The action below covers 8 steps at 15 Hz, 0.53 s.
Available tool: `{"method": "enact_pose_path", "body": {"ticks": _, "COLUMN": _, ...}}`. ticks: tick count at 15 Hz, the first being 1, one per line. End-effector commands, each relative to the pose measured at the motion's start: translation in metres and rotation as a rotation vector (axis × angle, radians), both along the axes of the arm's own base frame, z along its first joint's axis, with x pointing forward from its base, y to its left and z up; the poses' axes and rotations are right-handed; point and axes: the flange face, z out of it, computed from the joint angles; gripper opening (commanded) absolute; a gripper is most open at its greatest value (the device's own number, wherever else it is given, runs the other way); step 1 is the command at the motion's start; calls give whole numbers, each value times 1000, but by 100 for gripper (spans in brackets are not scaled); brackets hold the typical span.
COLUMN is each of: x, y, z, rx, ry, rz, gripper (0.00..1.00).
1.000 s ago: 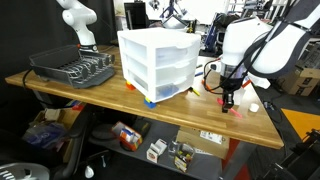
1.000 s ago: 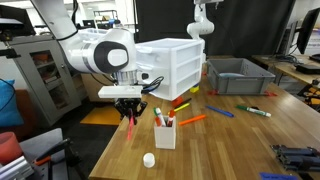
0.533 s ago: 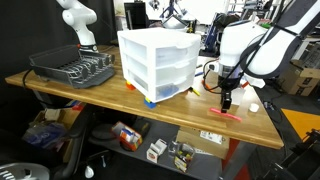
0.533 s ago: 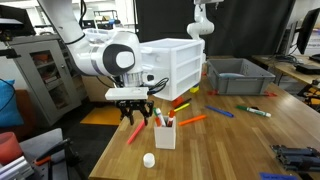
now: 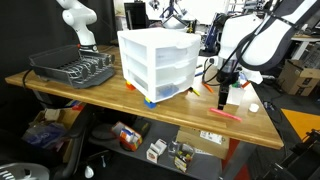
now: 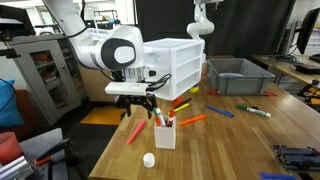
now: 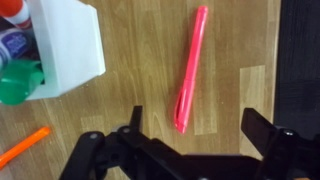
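A red marker [image 7: 190, 70] lies flat on the wooden table [image 7: 135, 60], free of the gripper; it shows in both exterior views [image 5: 224, 113] [image 6: 136, 131]. My gripper [image 7: 198, 125] hangs just above it, open wide with nothing between the fingers, as both exterior views confirm [image 5: 225, 97] [image 6: 138, 107]. Next to it stands a white pen cup [image 6: 165, 133] [image 7: 62, 45] holding several markers. An orange marker [image 7: 22, 148] lies beside the cup.
A white drawer unit [image 5: 157, 62] [image 6: 180, 65] stands mid-table. A dark dish rack [image 5: 75, 67] sits at one end, a grey bin [image 6: 238, 77] further back. Loose markers [image 6: 220, 111] and a white cap [image 6: 149, 159] lie on the table. The table edge is close to the gripper.
The gripper went from shut on the red marker to open. The marker dropped onto the table, and the gripper has risen a little above it.
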Motion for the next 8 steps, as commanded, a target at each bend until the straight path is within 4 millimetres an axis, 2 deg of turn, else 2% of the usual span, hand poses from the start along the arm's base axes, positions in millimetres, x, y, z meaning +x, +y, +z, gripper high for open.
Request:
{"method": "enact_pose_path", "body": {"ticks": 1, "x": -10, "y": 11, "z": 19, "rx": 57, "ry": 3, "rz": -62, "gripper": 100}}
{"method": "enact_pose_path", "body": {"ticks": 4, "x": -23, "y": 32, "z": 35, "rx": 92, "ry": -8, "rz": -122, "gripper": 100}}
{"method": "enact_pose_path", "body": {"ticks": 8, "x": -51, "y": 51, "z": 65, "rx": 125, "ry": -24, "rz": -221, "gripper": 100}}
